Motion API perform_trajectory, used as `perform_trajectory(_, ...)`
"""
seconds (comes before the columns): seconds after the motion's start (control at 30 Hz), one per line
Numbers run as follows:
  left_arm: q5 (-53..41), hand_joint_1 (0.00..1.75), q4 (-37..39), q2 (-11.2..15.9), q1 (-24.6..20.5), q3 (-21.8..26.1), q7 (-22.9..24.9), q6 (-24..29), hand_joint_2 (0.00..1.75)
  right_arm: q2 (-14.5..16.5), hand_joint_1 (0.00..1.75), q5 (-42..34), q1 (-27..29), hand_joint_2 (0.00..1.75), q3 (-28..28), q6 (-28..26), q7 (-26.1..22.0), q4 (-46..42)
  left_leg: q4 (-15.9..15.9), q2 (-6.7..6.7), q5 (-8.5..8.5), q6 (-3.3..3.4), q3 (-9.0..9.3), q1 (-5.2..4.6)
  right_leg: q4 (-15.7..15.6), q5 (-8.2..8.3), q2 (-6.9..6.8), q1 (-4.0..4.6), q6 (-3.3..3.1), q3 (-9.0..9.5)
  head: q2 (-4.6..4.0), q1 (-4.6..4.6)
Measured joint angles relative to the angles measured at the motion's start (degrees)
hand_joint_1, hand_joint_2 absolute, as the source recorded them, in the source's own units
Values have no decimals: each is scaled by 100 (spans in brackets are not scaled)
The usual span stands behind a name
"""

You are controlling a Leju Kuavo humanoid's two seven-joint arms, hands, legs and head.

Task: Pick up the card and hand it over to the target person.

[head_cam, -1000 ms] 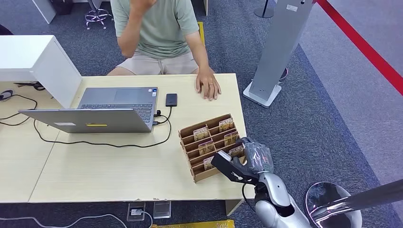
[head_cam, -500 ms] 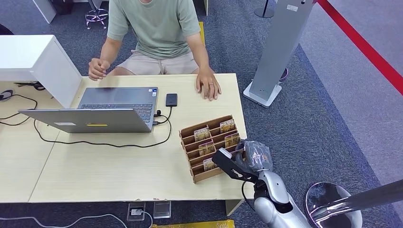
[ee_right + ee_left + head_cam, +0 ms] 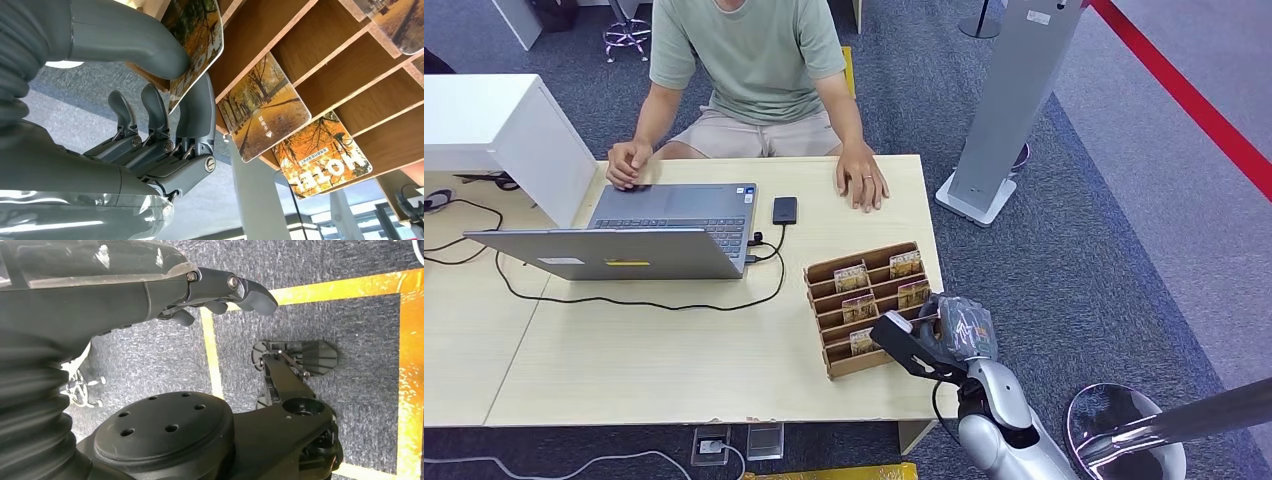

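Card — pinched by the right hand at the near right end of the wooden card rack, not yet lifted clear.

In the right wrist view the thumb lies on one face of the card and a finger on the other, its far edge still in the rack's slot; the other cards sit in their own slots. The rack stands on the table at its near right corner, touching the hand. The left hand hangs over the floor, fingers slightly bent, holding nothing. The person sits at the far side, one hand flat on the table, the other on the laptop. Judged progress: grasp made — extraction, the reach across and the handover all remain.
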Motion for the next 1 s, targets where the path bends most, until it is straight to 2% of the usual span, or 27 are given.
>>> perform_trajectory(0.2,-5,0,-8,-38,0,13,-11,48,175,-1,133,-796,285,175,-247,-1345,-1264,-487,5,0,-2,0,-7,-2,6,-3,0,-2,0,-7,0,0)
perform_trajectory(0.33,-5,0,-12,-38,0,24,-16,79,175,-24,133,-1556,403,175,-313,-1802,-1956,-725,7,-2,-3,1,-10,-3,9,-4,-1,-3,0,-10,0,0)
perform_trajectory(0.5,2,0,-9,-39,2,38,-13,89,175,-16,133,-2045,410,175,-307,-1978,-2329,-712,8,3,-2,1,-11,-3,10,-2,3,-3,1,-13,0,0)
perform_trajectory(0.63,3,0,-7,-40,4,40,5,85,175,-3,133,-2143,283,175,-201,-1878,-2262,-427,8,6,-3,1,-9,-3,10,-1,6,-3,1,-12,0,0)
perform_trajectory(0.73,-33,0,-4,-34,3,4,16,59,175,76,133,-2019,-25,175,-46,-1716,-1981,50,6,11,-2,0,-7,-2,7,1,10,-2,1,-11,0,0)
perform_trajectory(0.8,-92,0,4,-30,-6,-55,23,25,175,219,133,-1896,-437,175,146,-1709,-1894,547,3,20,-1,0,-6,-2,6,5,20,-2,0,-13,0,0)
perform_trajectory(1.0,-306,0,12,-44,-213,-275,131,-62,175,1029,133,-1970,-2386,175,660,-1748,-1907,2700,4,65,3,-3,-12,-2,14,21,65,-2,-2,-32,0,0)
